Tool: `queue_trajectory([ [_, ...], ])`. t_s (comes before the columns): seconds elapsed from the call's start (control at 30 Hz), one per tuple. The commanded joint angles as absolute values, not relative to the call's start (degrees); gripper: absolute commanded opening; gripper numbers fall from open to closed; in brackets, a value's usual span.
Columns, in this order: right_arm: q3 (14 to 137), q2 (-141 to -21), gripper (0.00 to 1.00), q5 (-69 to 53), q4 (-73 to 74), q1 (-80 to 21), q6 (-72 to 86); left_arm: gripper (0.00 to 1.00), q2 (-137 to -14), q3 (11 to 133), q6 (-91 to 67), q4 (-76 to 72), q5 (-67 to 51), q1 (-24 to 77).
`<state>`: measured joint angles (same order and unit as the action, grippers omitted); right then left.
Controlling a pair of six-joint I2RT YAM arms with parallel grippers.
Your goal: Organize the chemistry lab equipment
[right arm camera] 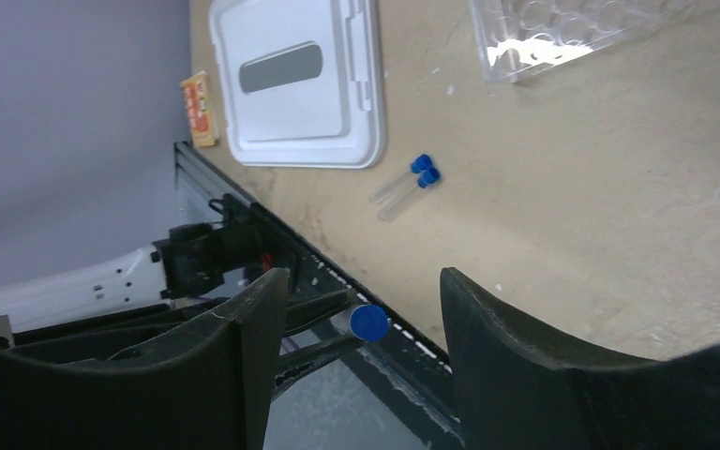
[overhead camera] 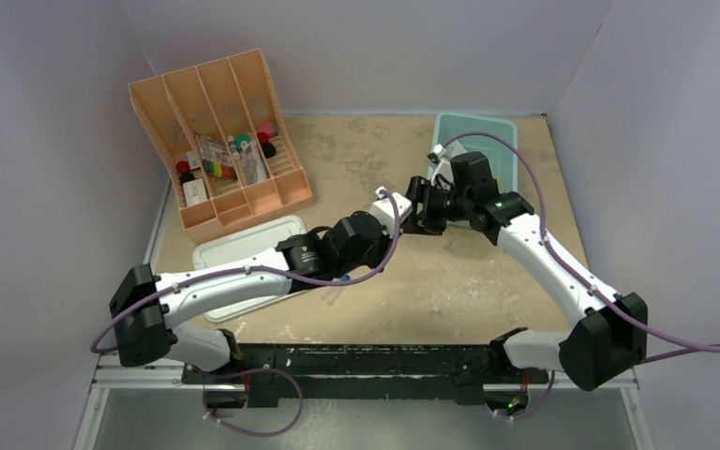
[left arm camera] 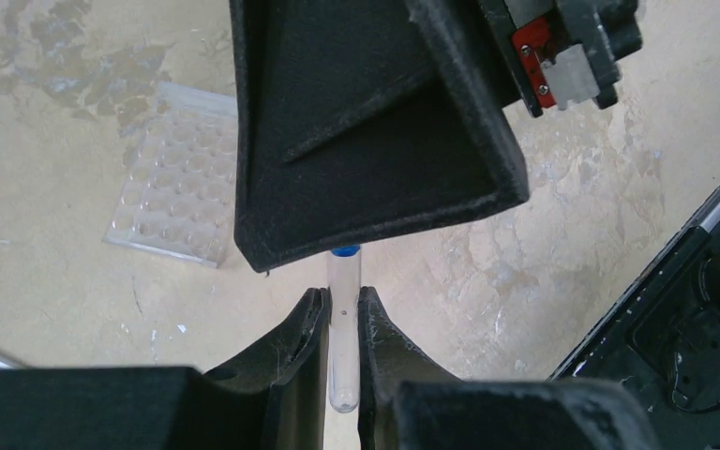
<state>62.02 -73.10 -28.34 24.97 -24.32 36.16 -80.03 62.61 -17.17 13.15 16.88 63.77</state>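
Test tube [left arm camera: 344, 272] — clamped in left gripper [left arm camera: 342, 309], cap [right arm camera: 368, 322] at 12 o'clock, between right gripper [right arm camera: 364, 286] jaws, which stand apart. Risk: left gripper releasing before the right closes — tube drops, may crack.

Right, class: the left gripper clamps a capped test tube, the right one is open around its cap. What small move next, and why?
Probably close the right gripper: its jaws stand open either side of the blue cap, while the left gripper is shut on the test tube.
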Motion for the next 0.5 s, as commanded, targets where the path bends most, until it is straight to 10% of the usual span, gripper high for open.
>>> queue_trajectory([
  [0.0, 62.27, -72.03, 0.60, -35.02, 20.85, -24.19, 41.29, 0.01, -76.95, 64.86, -14.28, 11.38, 15.18, 62.66],
  [0.47, 62.91, -73.64, 0.24, -38.26, 19.20, -23.78, 43.06, 0.01, -73.74, 61.99, -13.27, 9.74, 12.77, 59.45],
])
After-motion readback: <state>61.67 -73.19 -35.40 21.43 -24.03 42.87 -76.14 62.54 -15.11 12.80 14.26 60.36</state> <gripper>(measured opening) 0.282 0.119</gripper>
